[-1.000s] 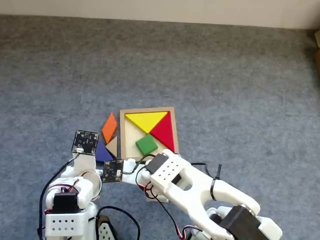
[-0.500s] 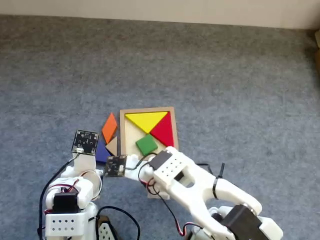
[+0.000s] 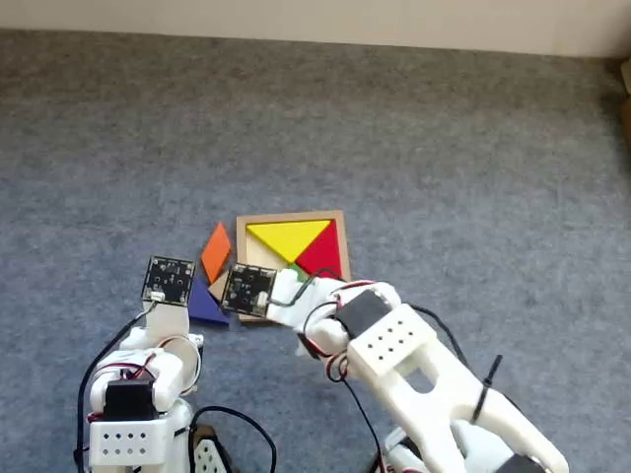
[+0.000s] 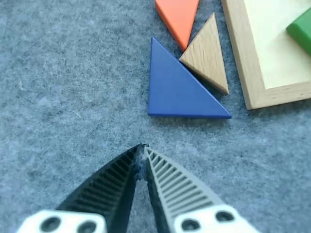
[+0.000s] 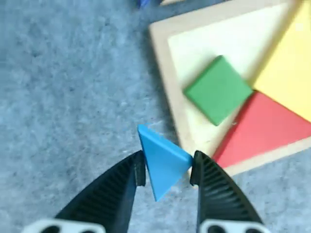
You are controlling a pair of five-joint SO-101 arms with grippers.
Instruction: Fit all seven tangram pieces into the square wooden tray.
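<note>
Right gripper (image 5: 165, 170): jaws pinching light-blue triangle (image 5: 163, 162) at wooden tray (image 5: 160, 53) rim (bare floor ahead, beside green square (image 5: 218, 90)).

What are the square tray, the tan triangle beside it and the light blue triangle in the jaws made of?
Tray: looks like pale bare wood, with grain lines along its rim. Tan triangle: likely unpainted wood too, with visible grain and a matte surface. Light blue triangle: probably painted wood, but the smooth, even coat hides any grain, so plastic cannot be ruled out.
</note>
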